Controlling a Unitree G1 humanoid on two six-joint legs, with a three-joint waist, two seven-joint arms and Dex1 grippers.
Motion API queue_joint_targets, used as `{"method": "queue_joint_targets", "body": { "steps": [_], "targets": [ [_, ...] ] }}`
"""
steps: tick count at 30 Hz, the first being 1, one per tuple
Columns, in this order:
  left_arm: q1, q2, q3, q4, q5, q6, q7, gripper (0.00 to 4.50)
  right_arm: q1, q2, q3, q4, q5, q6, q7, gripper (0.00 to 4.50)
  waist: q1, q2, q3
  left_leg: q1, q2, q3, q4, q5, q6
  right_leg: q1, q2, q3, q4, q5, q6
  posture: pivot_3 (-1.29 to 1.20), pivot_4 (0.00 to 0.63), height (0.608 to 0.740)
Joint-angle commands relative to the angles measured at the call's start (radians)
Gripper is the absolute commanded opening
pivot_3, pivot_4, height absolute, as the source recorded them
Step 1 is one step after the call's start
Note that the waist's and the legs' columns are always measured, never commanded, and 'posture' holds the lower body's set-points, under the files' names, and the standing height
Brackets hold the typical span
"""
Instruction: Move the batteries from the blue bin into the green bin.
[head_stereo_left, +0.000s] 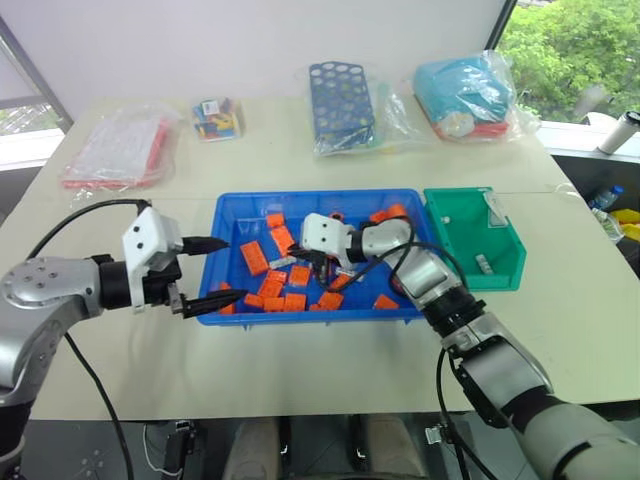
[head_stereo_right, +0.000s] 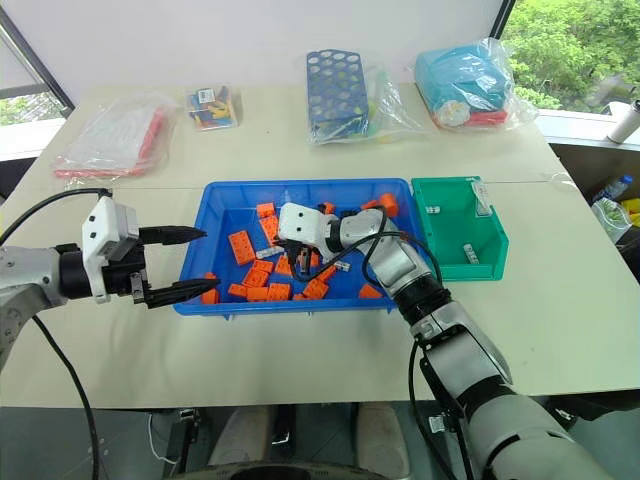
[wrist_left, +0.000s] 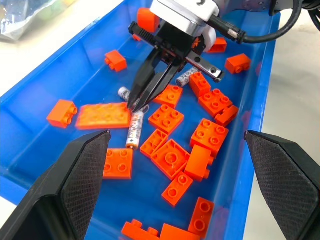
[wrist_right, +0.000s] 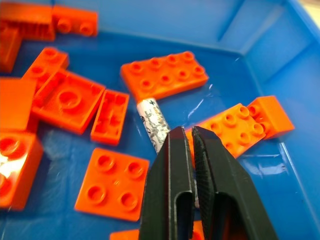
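Observation:
The blue bin (head_stereo_left: 235, 225) sits mid-table, strewn with orange bricks (wrist_left: 102, 115). My right gripper (wrist_left: 134, 104) reaches down into it with its fingers (wrist_right: 175, 165) shut. The tips rest at a battery (wrist_right: 152, 120) that lies flat on the bin floor and runs under them, not between them. A second battery (wrist_left: 124, 92) lies just behind the tips and a third (wrist_left: 187, 76) lies beside the gripper body. The green bin (head_stereo_left: 455, 190) stands against the blue bin's right side, with a battery (head_stereo_left: 483, 263) inside. My left gripper (head_stereo_left: 210, 270) hovers open over the blue bin's left rim, holding nothing.
Along the table's far side lie a wrapped dark-blue perforated rack (head_stereo_left: 342, 105), a teal bundle in plastic (head_stereo_left: 465, 95), a small bag of coloured pieces (head_stereo_left: 217, 118) and a bag of red items (head_stereo_left: 120, 148). Bare tabletop (head_stereo_left: 560, 300) lies right of the green bin.

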Motion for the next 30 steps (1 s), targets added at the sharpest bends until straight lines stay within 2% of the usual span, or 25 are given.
{"method": "queue_joint_targets", "body": {
  "steps": [1,4,5,7,10,18,30],
  "targets": [
    [-0.012,-0.004,0.003,-0.005,0.008,-0.024,0.005,4.5,-0.043,0.018,-0.045,-0.017,0.022,0.029,-0.02,0.07,0.0,0.0,0.0,0.0,0.0,0.0,0.0,0.0,0.0,0.0,0.0,0.0,0.0,0.0,0.0,0.0,0.15,0.737],
    [-0.012,-0.009,0.002,-0.005,0.01,-0.026,0.005,4.5,-0.047,0.022,-0.063,-0.048,0.052,0.087,0.006,0.07,0.001,0.0,0.0,0.0,0.0,0.0,0.0,0.0,0.0,0.0,0.0,0.0,0.0,0.0,0.0,0.0,0.15,0.737],
    [-0.011,-0.009,0.002,-0.004,0.01,-0.027,0.005,4.5,-0.047,0.022,-0.067,-0.063,0.06,0.106,0.013,0.3,0.001,0.0,0.0,0.0,0.0,0.0,0.0,0.0,0.0,0.0,0.0,0.0,0.0,0.0,0.0,0.0,0.15,0.737],
    [-0.012,-0.009,0.001,-0.002,0.01,-0.029,0.003,4.5,-0.045,0.023,-0.068,-0.093,0.078,0.141,0.031,0.9,0.0,0.0,0.0,0.0,0.0,0.0,0.0,0.0,0.0,0.0,0.0,0.0,0.0,0.0,0.0,0.0,0.15,0.737],
    [-0.013,-0.006,-0.002,0.005,0.01,-0.034,-0.001,4.5,-0.041,0.021,-0.054,-0.133,0.106,0.189,0.08,2.45,0.0,0.0,0.0,0.0,0.0,0.0,0.0,0.0,0.0,0.0,0.0,0.0,0.0,0.0,0.0,0.0,0.15,0.737],
    [0.007,0.008,0.02,0.04,0.019,-0.044,-0.015,4.5,-0.094,0.054,-0.02,-0.002,0.063,0.146,0.082,2.45,-0.002,0.0,0.0,0.0,0.0,0.0,0.0,0.0,0.0,-0.001,0.0,0.0,0.0,0.0,0.0,0.0,0.15,0.737],
    [0.046,0.006,0.075,0.019,0.014,-0.04,0.001,4.5,-0.181,0.078,0.053,0.242,-0.016,-0.076,0.176,2.45,-0.02,0.0,0.0,-0.001,0.0,0.0,-0.001,0.0,0.0,-0.001,-0.001,0.0,0.0,0.0,0.0,0.0,0.15,0.737]
  ]
}}
